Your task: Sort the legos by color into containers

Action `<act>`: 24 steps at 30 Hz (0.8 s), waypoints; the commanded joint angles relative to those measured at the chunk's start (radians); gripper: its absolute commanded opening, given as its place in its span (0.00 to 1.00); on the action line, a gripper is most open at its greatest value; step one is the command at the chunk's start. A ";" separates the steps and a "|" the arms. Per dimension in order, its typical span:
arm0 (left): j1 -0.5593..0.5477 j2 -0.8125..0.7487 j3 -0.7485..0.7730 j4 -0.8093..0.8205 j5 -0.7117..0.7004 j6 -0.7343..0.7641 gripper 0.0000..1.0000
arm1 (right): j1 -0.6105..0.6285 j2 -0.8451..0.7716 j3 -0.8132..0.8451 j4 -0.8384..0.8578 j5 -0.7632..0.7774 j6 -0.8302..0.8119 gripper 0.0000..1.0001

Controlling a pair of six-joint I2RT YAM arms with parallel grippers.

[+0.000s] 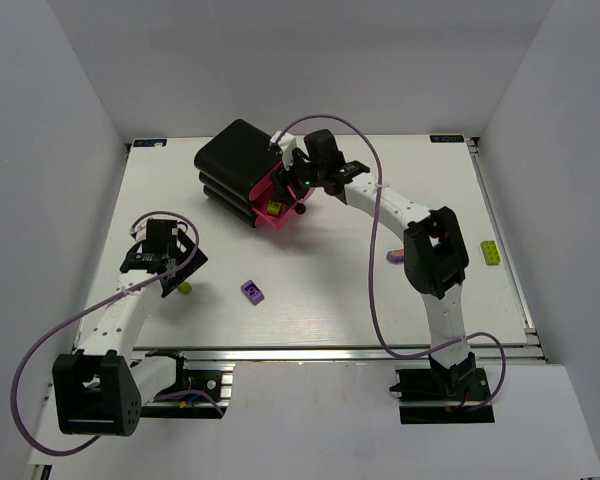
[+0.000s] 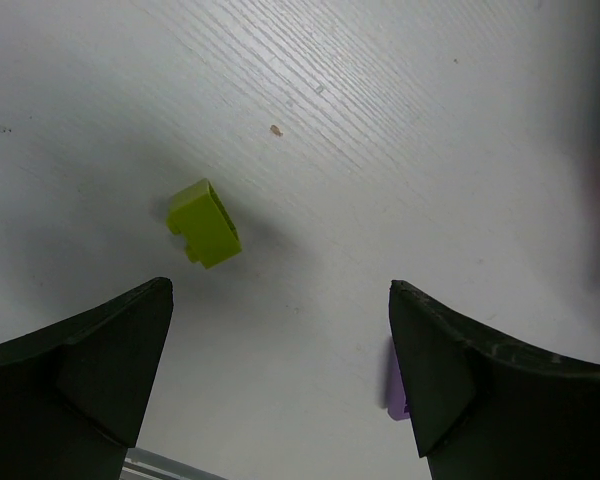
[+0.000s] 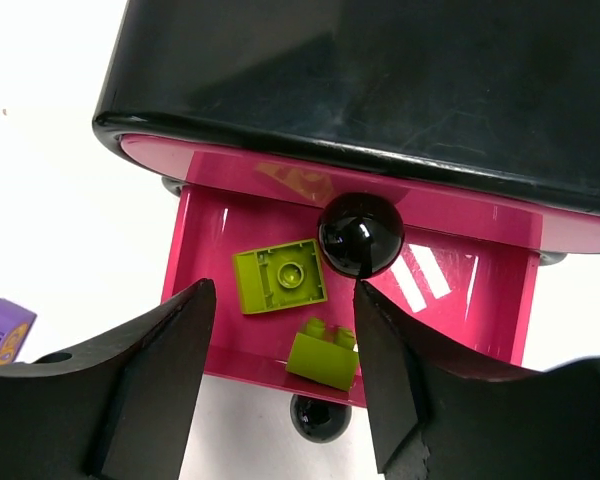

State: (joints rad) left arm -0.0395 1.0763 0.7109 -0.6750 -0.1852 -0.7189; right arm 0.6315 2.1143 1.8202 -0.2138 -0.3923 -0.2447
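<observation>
The black drawer casing (image 1: pixel 235 160) stands at the back centre with one pink drawer (image 1: pixel 277 212) pulled out. In the right wrist view this drawer (image 3: pixel 195 255) holds two yellow-green legos, one flat (image 3: pixel 280 277) and one at the front wall (image 3: pixel 323 358). My right gripper (image 1: pixel 305 185) (image 3: pixel 282 290) is open and empty above the drawer. My left gripper (image 1: pixel 177 268) (image 2: pixel 280 290) is open and empty over the table. A yellow-green lego (image 2: pixel 205 222) (image 1: pixel 184 288) lies just ahead of it. A purple lego (image 1: pixel 252 291) lies mid-table, partly hidden behind my left gripper's right finger (image 2: pixel 394 385).
A closed drawer's dark knob (image 3: pixel 360 235) sits above the open drawer, whose own knob (image 3: pixel 318 418) shows below. Another purple lego (image 1: pixel 393 257) lies by the right arm. A yellow-green lego (image 1: pixel 491 253) lies at the right. A purple lego (image 3: pixel 0 330) lies left of the drawer.
</observation>
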 commanded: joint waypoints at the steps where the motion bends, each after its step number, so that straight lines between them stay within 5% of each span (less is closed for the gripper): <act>1: 0.027 0.033 -0.004 0.041 0.026 0.015 0.98 | 0.001 -0.057 0.019 0.008 -0.011 -0.002 0.63; 13: 0.092 0.197 -0.001 0.090 0.072 0.018 0.89 | -0.062 -0.592 -0.459 0.068 -0.094 0.033 0.62; 19: 0.110 0.287 0.018 0.115 0.101 0.015 0.72 | -0.119 -0.783 -0.660 0.068 -0.106 0.038 0.62; 24: 0.110 0.245 0.047 0.095 0.113 0.044 0.43 | -0.174 -0.882 -0.757 0.071 -0.105 0.045 0.62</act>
State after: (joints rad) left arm 0.0635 1.3731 0.7101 -0.5922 -0.0937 -0.7002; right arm 0.4896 1.2758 1.1023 -0.1547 -0.4828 -0.2131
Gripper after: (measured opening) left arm 0.468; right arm 0.616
